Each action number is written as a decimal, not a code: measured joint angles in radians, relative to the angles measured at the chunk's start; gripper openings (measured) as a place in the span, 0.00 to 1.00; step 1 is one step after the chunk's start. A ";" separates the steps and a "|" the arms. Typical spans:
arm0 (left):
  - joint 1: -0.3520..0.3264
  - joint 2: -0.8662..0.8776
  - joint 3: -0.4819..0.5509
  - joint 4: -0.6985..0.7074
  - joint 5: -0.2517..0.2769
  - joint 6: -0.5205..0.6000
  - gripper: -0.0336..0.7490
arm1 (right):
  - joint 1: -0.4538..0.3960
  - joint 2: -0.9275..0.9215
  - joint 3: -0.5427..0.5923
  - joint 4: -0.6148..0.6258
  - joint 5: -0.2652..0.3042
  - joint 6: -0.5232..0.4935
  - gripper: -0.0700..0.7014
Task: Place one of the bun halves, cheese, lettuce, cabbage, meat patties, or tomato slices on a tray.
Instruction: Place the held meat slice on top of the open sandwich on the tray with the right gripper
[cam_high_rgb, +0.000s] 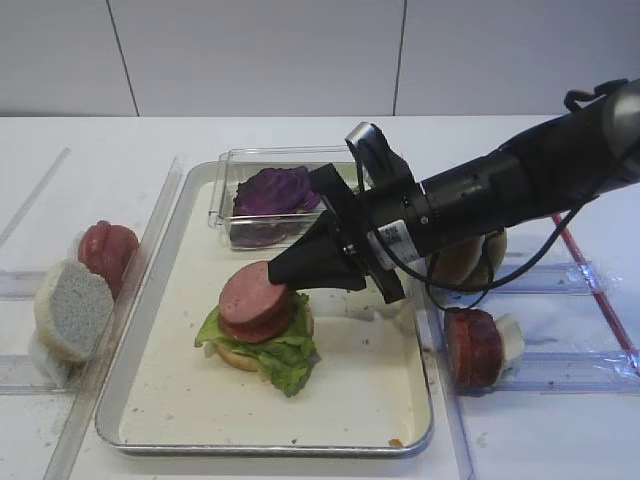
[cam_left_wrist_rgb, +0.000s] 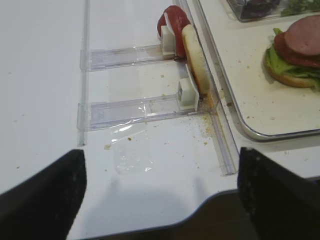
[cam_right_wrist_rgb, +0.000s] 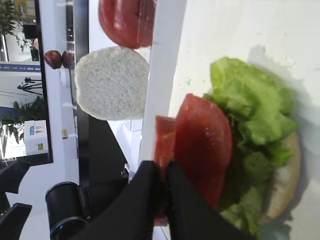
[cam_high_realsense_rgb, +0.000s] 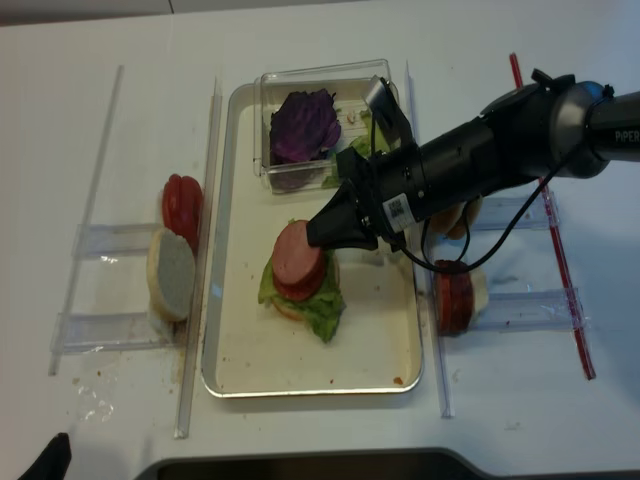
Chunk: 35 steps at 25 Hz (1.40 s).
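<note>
You are mid-placement: the right gripper (cam_high_rgb: 285, 277) is clamped on the upper of 2 meat patties (cam_high_rgb: 250, 290) stacked over lettuce (cam_high_rgb: 285, 352) mid-tray (cam_high_rgb: 180, 400), so next unclamp and lift clear.

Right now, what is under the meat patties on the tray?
Under the patties lies lettuce, and below it a bun half. The bun's cut face is covered, so anything between cannot be seen.

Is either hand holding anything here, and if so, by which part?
The right hand is shut on the rim of the top meat patty, which sits on the lettuce stack. The left hand is open and holds nothing.
</note>
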 joint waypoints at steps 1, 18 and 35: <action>0.000 0.000 0.000 0.000 0.000 0.000 0.77 | 0.000 0.000 0.000 -0.009 0.000 0.006 0.19; 0.000 0.000 0.000 0.001 0.000 -0.007 0.77 | 0.000 0.000 0.000 -0.062 0.002 0.116 0.23; 0.000 0.000 0.000 0.004 0.000 -0.010 0.77 | 0.000 0.000 0.000 -0.068 0.006 0.121 0.93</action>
